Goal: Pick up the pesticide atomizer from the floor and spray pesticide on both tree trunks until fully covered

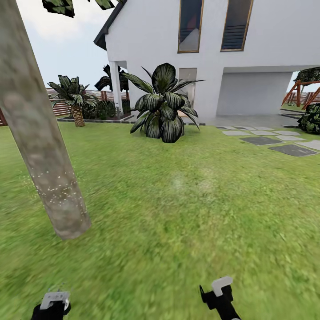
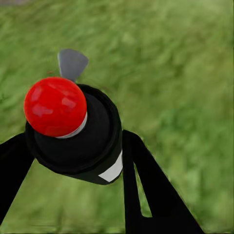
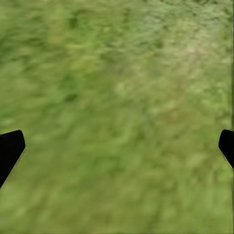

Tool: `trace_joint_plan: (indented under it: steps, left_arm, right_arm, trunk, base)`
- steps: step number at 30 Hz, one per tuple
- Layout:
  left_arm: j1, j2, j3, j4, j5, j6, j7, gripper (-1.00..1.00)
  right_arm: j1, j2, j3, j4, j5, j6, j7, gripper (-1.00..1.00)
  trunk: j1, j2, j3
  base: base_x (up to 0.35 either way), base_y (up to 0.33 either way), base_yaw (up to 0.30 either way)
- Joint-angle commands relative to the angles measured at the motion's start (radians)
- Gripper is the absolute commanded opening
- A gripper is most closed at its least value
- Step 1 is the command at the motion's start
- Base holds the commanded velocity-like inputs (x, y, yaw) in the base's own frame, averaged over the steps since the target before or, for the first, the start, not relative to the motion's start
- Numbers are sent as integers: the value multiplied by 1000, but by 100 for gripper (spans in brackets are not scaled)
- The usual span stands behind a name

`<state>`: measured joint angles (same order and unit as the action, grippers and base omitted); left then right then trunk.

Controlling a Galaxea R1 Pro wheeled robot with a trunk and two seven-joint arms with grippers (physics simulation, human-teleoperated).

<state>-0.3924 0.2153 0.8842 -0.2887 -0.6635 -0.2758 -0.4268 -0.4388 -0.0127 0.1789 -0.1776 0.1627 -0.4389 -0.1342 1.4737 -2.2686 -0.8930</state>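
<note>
Just one pesticide atomizer (image 2: 73, 131), one tree trunk (image 1: 38, 129), two grippers.

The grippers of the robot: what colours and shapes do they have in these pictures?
The left gripper has smooth black fingers, flat and tapering. In the head view its wrist carries a pale grey block. The right gripper has matching black fingers, and its black wrist also bears a pale grey block. No cables visible.

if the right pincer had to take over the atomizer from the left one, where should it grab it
Probably on the black body of the pesticide atomizer, just under the red tip. The left pincer clamps it from both sides lower down, so the open right pincer should come across that grip, clear of the grey trigger tab.
</note>
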Motion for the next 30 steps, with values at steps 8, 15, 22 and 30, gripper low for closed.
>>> trace_joint_plan:
  steps: [8, 15, 22, 30]
  left_arm:
    - [26, -59, 16, 86, 15, -89, 206, -100]
    - [30, -60, 15, 87, 24, -92, 207, -100]
    - [30, -59, 16, 87, 22, -92, 207, -100]
    - [30, -60, 15, 89, 20, -90, 207, -100]
  right_arm:
    - [25, -4, -97, 10, -114, -18, -15, 100]
    - [25, -3, -99, 37, -127, -18, -13, 100]
    - [25, -3, -99, 38, -127, -18, -15, 100]
    - [25, 0, -99, 39, -127, -21, -15, 100]
  trunk:
    - [0, 0, 2]
    - [0, 0, 5]
    - [0, 0, 7]
    - [0, 0, 7]
  base:
    - [0, 0, -114]
    - [0, 0, -286]
    - [0, 0, -295]
    - [0, 0, -300]
